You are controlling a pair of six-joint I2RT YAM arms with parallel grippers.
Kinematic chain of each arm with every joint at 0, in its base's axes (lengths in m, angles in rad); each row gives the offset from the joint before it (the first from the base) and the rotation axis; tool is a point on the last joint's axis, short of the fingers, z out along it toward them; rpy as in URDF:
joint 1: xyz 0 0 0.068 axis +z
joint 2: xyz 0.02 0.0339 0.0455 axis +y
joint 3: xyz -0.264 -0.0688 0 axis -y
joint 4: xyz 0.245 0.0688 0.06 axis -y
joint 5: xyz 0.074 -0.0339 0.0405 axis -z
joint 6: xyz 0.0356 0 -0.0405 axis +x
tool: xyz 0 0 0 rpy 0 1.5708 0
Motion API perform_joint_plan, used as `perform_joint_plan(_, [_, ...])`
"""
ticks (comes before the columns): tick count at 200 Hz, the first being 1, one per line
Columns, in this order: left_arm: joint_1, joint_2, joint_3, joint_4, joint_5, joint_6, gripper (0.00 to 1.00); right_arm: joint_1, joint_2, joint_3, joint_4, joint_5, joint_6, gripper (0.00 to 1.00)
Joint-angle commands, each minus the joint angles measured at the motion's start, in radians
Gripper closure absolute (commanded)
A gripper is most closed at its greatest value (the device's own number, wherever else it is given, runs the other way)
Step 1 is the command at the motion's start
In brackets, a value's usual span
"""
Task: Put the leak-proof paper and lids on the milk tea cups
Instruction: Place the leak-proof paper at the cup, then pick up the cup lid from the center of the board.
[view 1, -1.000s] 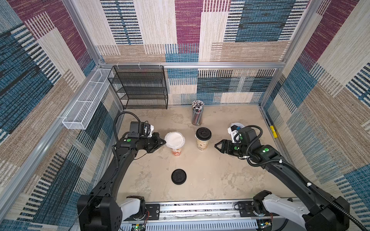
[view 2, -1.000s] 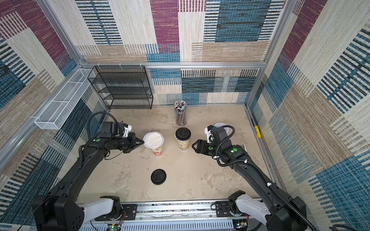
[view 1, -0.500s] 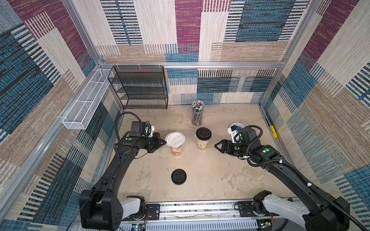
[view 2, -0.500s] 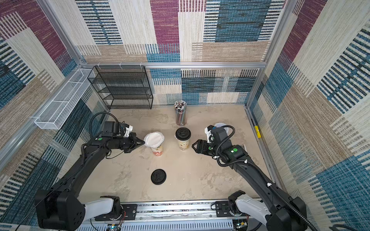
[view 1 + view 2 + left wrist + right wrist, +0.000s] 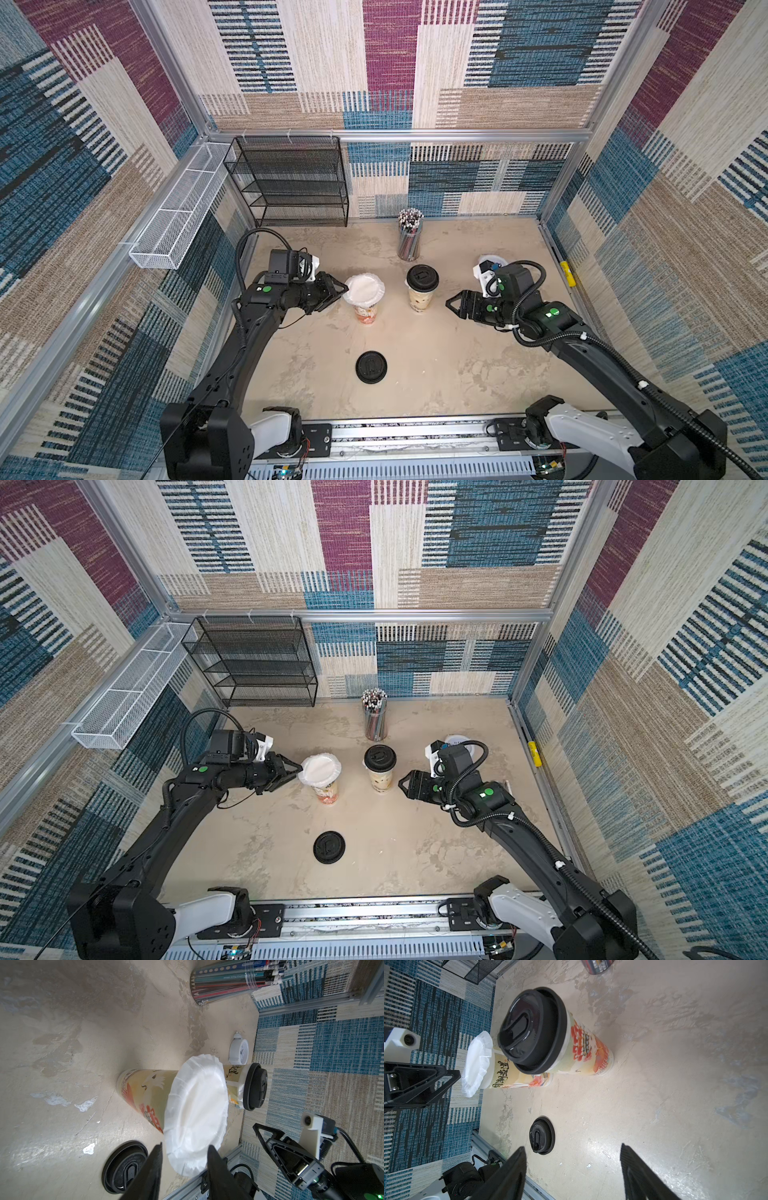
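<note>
The leak-proof paper (image 5: 365, 289) (image 5: 321, 769) (image 5: 197, 1113), a crinkled white round sheet, lies over the mouth of the left milk tea cup (image 5: 366, 316) (image 5: 145, 1093), overhanging its rim. My left gripper (image 5: 341, 291) (image 5: 185, 1145) is at the sheet's left edge. Its jaws stand apart, with the paper's rim loose between them. The other milk tea cup (image 5: 420, 299) (image 5: 583, 1051) wears a black lid (image 5: 422, 277), and a whitish paper edge shows under it. My right gripper (image 5: 451, 303) (image 5: 572, 1146) hangs open and empty to the right of that cup.
A loose black lid (image 5: 371, 366) (image 5: 542, 1135) lies on the table in front of the cups. A clear holder of pencils (image 5: 409, 239) stands behind them. A white alarm clock (image 5: 239, 1051) sits behind my right arm. A black mesh rack (image 5: 291, 183) stands at the back left.
My left jaws have opened and let go of the paper, which still lies on the cup's mouth. The right arm has not moved.
</note>
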Motion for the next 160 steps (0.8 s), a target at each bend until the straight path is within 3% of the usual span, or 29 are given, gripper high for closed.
perform_joint_plan(1, [0.0,-0.022,0.021,-0.026,-0.06,0.011,0.5,0.008,0.001,0.045,-0.016,0.024,-0.034,0.26])
perform_joint_plan(17, [0.0,-0.065,0.035,-0.061,-0.144,0.0,0.44,0.084,0.014,0.1,-0.048,0.126,-0.088,0.25])
perform_joint_plan(44, [0.003,-0.156,0.044,-0.127,-0.314,-0.028,0.38,0.325,0.066,0.173,-0.027,0.298,-0.187,0.23])
perform_joint_plan(69, [0.01,-0.236,0.018,-0.193,-0.437,-0.058,0.35,0.607,0.09,0.132,0.14,0.461,-0.35,0.21])
perform_joint_plan(78, [0.014,-0.27,-0.006,-0.202,-0.463,-0.071,0.34,0.662,0.098,0.089,0.216,0.457,-0.432,0.21])
perform_joint_plan(107, [0.02,-0.373,-0.089,-0.21,-0.513,-0.119,0.32,0.711,0.113,-0.102,0.496,0.275,-0.694,0.19])
perform_joint_plan(117, [0.02,-0.4,-0.114,-0.211,-0.519,-0.134,0.32,0.718,0.138,-0.146,0.566,0.264,-0.765,0.18])
perform_joint_plan(160, [0.022,-0.476,-0.184,-0.223,-0.55,-0.18,0.32,0.72,0.345,-0.193,0.796,0.229,-0.883,0.14])
